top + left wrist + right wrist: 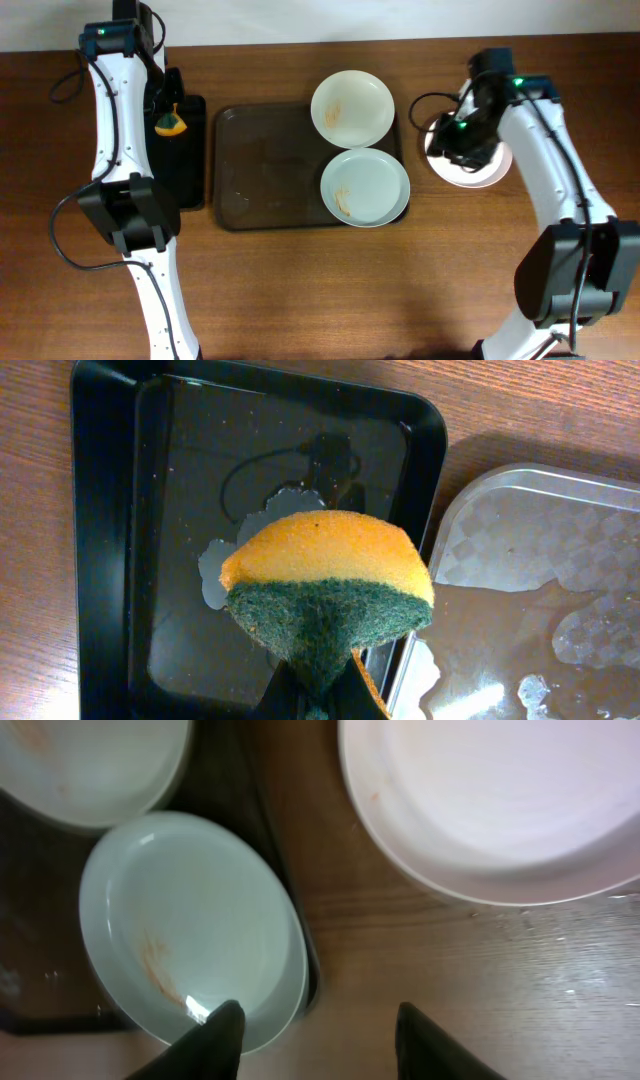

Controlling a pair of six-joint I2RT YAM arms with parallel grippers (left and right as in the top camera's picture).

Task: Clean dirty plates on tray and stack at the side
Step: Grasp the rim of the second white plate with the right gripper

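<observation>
The dark brown tray (260, 170) holds a white plate (352, 107) at its far right corner and a pale blue-grey plate (365, 186) at its near right, both with orange-brown smears. A third white plate (480, 176) lies on the table right of the tray, partly under my right arm. My right gripper (318, 1030) is open and empty, between the blue-grey plate (190, 925) and the white plate (490, 800). My left gripper (320, 705) is shut on an orange and green sponge (325, 595) above the black tray (180, 510).
The small glossy black tray (185, 150) lies left of the brown tray and holds puddles of water. The brown tray's left part (540, 580) is wet. Cables run along both arms.
</observation>
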